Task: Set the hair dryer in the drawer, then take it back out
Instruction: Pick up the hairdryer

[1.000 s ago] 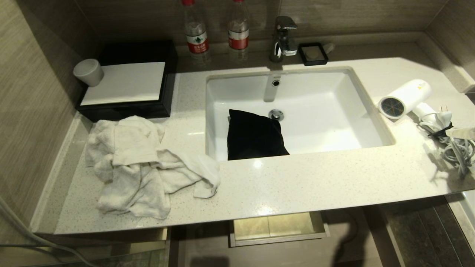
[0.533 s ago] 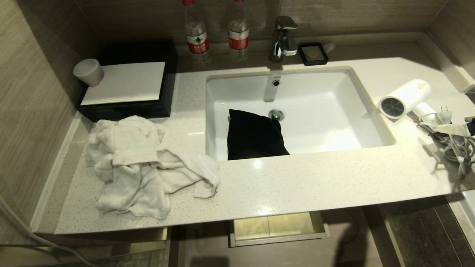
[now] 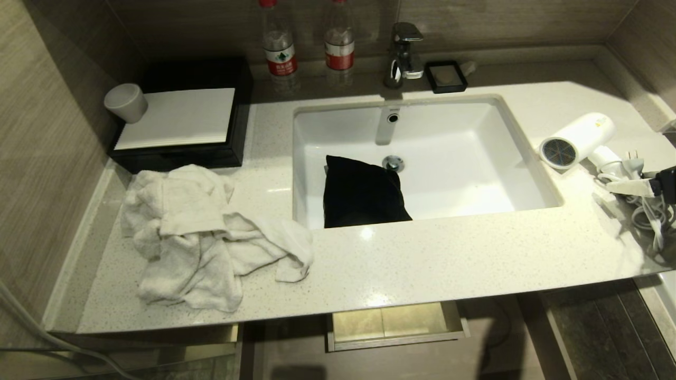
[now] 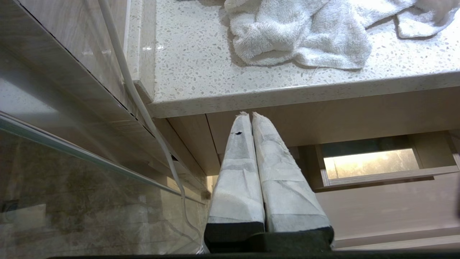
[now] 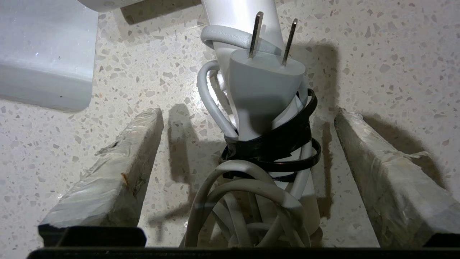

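Since the earlier frame, the right pincer (image 3: 636, 186) has been lowered and brought in from the right edge over the bundled cord. On the counter (image 3: 422, 258) at the right, the hair dryer (image 3: 578, 140) is lying ungrasped. Below, at lower centre, the drawer (image 3: 396, 323) is seen pulled out and empty, so neither step is judged done. Released right fingers (image 5: 107, 172) straddle the plug (image 5: 264, 90); the left pincer (image 4: 251, 115) is clenched, parked beneath the counter edge.

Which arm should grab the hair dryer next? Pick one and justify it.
Right. The right gripper is open astride the hair dryer handle; the left gripper sits shut below the counter.
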